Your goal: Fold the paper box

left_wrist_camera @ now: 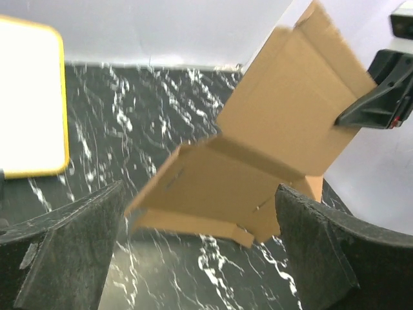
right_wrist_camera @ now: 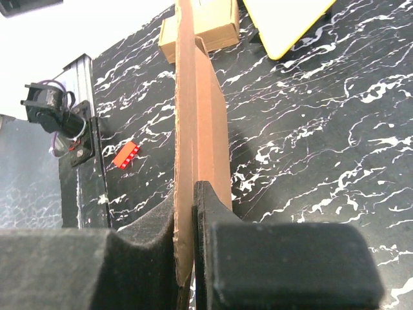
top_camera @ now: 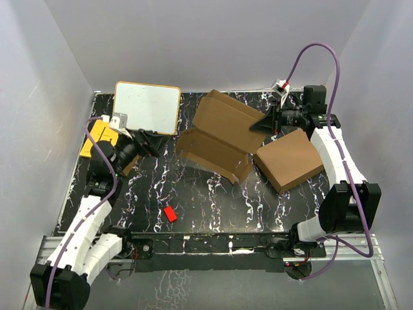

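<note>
The paper box [top_camera: 219, 137] is a thin brown die-cut sheet, partly unfolded, tilted up over the middle of the table. My right gripper [top_camera: 266, 124] is shut on its far right edge. In the right wrist view the cardboard [right_wrist_camera: 197, 123] runs edge-on, pinched between the jaws of the right gripper [right_wrist_camera: 193, 197]. My left gripper [top_camera: 146, 143] stands open to the left of the box, apart from it. In the left wrist view the paper box [left_wrist_camera: 258, 161] hangs ahead of the left gripper [left_wrist_camera: 200, 194], with its wide-spread fingers [left_wrist_camera: 71, 245] touching nothing.
A thicker plain brown box [top_camera: 289, 160] lies right of the paper box. A yellow-rimmed whiteboard [top_camera: 147, 108] and a yellow item [top_camera: 98, 137] sit at the back left. A small brown box [right_wrist_camera: 206, 26] lies near the whiteboard. A red brick [top_camera: 170, 214] lies near the front.
</note>
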You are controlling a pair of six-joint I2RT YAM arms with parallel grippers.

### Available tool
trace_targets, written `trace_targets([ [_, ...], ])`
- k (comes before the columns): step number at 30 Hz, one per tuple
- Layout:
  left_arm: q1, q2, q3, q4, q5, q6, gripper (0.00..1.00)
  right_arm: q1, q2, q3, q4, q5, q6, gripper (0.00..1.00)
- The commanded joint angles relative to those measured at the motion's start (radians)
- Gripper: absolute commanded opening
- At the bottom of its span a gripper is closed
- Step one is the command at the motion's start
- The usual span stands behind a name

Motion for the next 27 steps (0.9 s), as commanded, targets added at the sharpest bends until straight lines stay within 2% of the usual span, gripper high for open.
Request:
trace_targets([
  [1,0.006,-0.057,-0.127,-0.137,-0.053,-0.143,0.96,-0.04,-0.04,-0.024,0.162,-0.07,0.078,0.08],
  [5,0.007,-0.084,-0.33,0.101,0.023,-0.303,0.89,-0.051,-0.033,-0.04,0.193,-0.076,0.103,0.08],
  [9,0.005,-0.04,-0.47,0.392,0.002,-0.382,0.85,-0.055,-0.031,-0.051,0.236,-0.077,0.142,0.08],
  [19,-0.015,0.302,-0.484,0.73,-0.011,-0.378,0.76,-0.056,-0.007,-0.072,0.338,-0.103,0.242,0.08],
  [21,-0.015,0.285,-0.457,0.658,-0.026,-0.322,0.75,-0.056,-0.008,-0.08,0.345,-0.108,0.241,0.08],
  [27,-0.015,0.076,-0.237,0.146,-0.082,0.011,0.76,-0.055,-0.016,-0.126,0.385,-0.118,0.239,0.08],
])
